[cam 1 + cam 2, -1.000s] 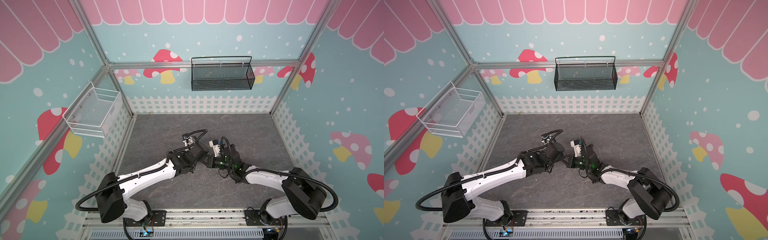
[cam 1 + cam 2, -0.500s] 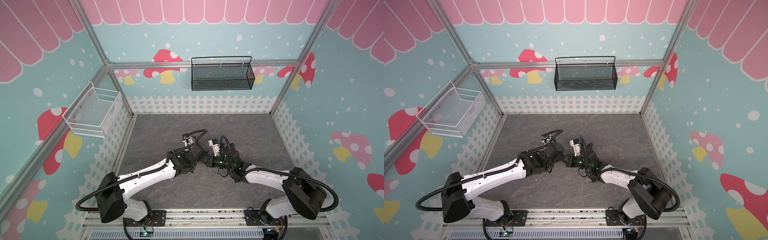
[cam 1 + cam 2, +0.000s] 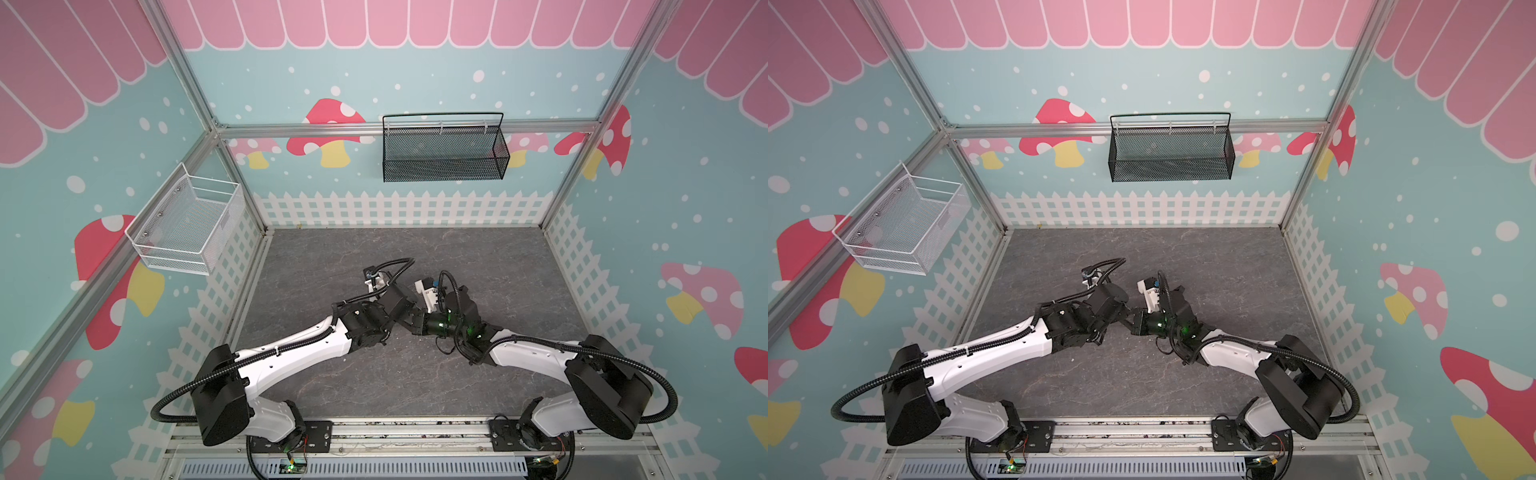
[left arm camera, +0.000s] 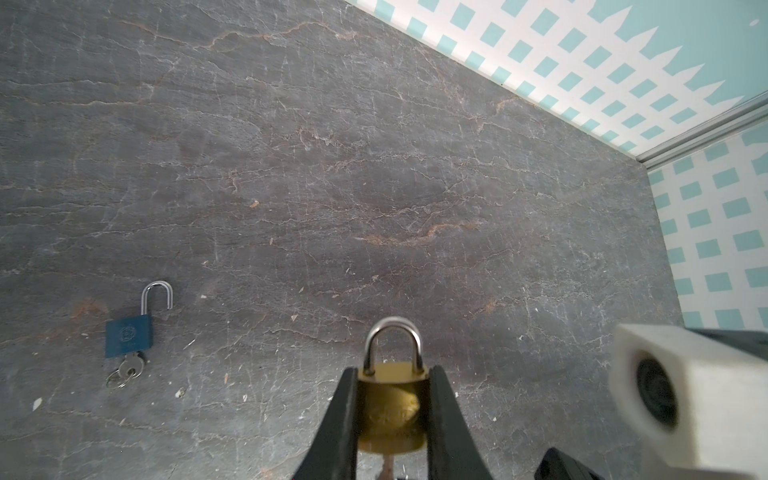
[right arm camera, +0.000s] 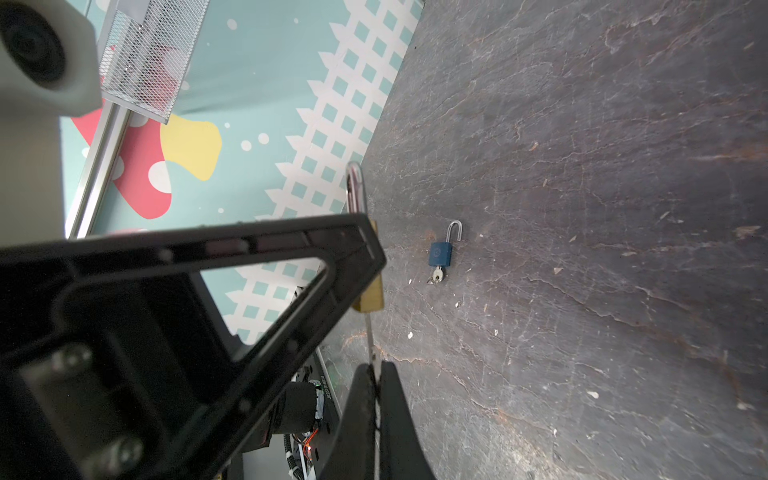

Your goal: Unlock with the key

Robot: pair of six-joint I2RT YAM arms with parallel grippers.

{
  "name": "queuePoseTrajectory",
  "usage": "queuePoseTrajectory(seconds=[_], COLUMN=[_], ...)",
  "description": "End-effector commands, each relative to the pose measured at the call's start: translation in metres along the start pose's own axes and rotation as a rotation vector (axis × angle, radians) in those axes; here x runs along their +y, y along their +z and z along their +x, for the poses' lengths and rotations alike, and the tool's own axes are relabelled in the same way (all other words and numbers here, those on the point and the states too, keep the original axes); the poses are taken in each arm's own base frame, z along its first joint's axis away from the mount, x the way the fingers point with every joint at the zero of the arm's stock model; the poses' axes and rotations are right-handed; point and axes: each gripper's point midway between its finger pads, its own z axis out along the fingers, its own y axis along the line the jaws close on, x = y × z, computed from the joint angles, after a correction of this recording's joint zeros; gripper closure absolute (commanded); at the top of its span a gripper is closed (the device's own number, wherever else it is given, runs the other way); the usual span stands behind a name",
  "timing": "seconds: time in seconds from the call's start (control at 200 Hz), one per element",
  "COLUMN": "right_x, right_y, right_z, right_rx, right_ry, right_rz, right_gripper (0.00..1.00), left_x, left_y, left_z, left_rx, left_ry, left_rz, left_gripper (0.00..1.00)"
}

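**Key up against the brass padlock**

In both top views the left arm [image 3: 299,357] and right arm [image 3: 528,353] meet wrist to wrist above the grey surface [image 3: 498,266]. Left wrist: the left fingers [image 4: 336,424] clamp a brass padlock [image 4: 390,411], shackle closed; a blue padlock [image 4: 128,336] lies open well apart. Right wrist: the right fingers [image 5: 397,419], pinched tight, hold the key [image 5: 369,336], its tip at the brass padlock's underside.

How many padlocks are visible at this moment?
2. A brass padlock is clamped in the left pincer; a blue padlock lies on the table with its shackle open. More could lie outside the wrist views.
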Motion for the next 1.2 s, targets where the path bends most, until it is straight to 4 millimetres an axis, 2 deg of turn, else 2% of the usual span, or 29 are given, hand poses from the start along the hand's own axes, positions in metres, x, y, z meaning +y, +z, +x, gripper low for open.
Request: queuePoseTrajectory(seconds=[0.0, 0.2, 0.46, 0.625, 0.825, 0.996, 1.196], right_x=[0.006, 0.000, 0.012, 0.005, 0.019, 0.021, 0.009], right_y=[0.004, 0.006, 0.004, 0.001, 0.002, 0.006, 0.004], right_z=[-0.006, -0.007, -0.010, -0.009, -0.015, -0.016, -0.017], right_rx=[-0.019, -0.029, -0.028, -0.038, -0.043, -0.035, -0.048], right_ry=[0.002, 0.018, 0.012, 0.042, 0.046, 0.045, 0.032], right_rz=[-0.021, -0.007, -0.054, -0.050, -0.110, -0.117, -0.059], right_gripper=[1.00, 1.00, 1.00, 1.00, 1.00, 1.00, 1.00], left_x=[0.004, 0.008, 0.009, 0.008, 0.016, 0.015, 0.016], left_y=[0.000, -0.001, 0.002, 0.002, 0.005, 0.008, 0.008], left_z=[-0.005, -0.002, -0.002, -0.002, 0.001, 0.004, 0.007], left_rx=[-0.017, -0.013, -0.011, -0.009, -0.015, -0.002, 0.013], left_ry=[-0.019, -0.018, -0.008, -0.009, 0.015, 0.030, 0.050], left_rz=[-0.015, -0.016, -0.028, -0.025, -0.064, -0.069, -0.080], left_gripper=[1.00, 1.00, 1.00, 1.00, 1.00, 1.00, 1.00])
